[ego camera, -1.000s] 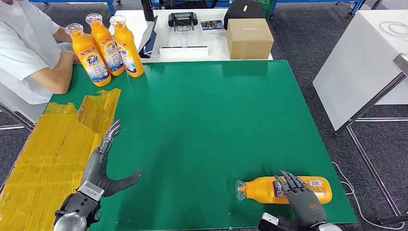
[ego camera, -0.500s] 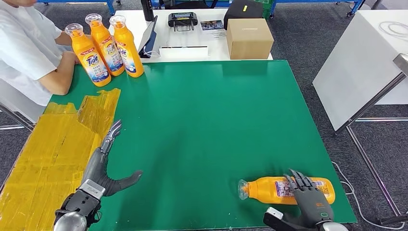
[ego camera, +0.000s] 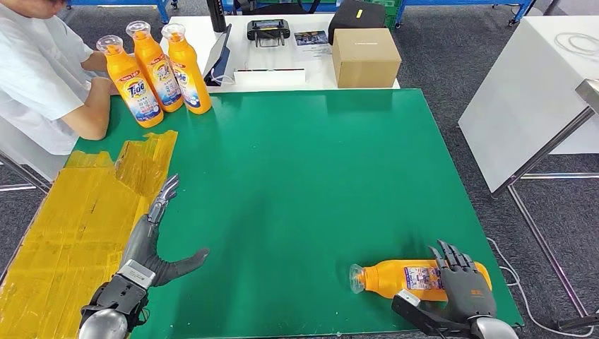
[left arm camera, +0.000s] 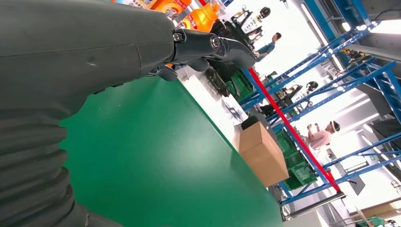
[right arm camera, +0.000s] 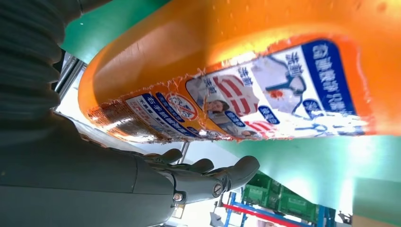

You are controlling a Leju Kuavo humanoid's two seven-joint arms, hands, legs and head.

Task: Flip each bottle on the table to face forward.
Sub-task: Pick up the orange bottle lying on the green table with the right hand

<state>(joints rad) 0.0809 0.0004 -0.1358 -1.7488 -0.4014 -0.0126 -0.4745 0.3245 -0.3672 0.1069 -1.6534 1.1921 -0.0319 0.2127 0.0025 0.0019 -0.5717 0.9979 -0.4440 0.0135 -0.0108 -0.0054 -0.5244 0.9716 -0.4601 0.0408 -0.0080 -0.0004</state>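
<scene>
Head view: lying bottle (ego camera: 417, 277) is on its side near the front right corner of the green table (ego camera: 297, 176), cap pointing toward the robot's left, small-print label facing up. Right hand (ego camera: 463, 286) sits over the bottle's base end, fingers spread across the top of it, thumb low on the near side. Looks like a loose cup, can't tell if it's actually gripping. Versus a second ago the hand has slid further right along the bottle, from the label area to the base, and the bottle has shifted slightly right with it. Right wrist view confirms the label (right arm camera: 265, 104) is close up against the palm, fingers (right arm camera: 208, 177) extended.

Left hand (ego camera: 152, 236) is open, raised well above the table at the front left beside the yellow taped patch (ego camera: 78, 226), holding nothing; no change.

Three upright bottles (ego camera: 152, 67) stand in the far left corner, same spot. Person's arm (ego camera: 88, 113) rests next to them.
</scene>
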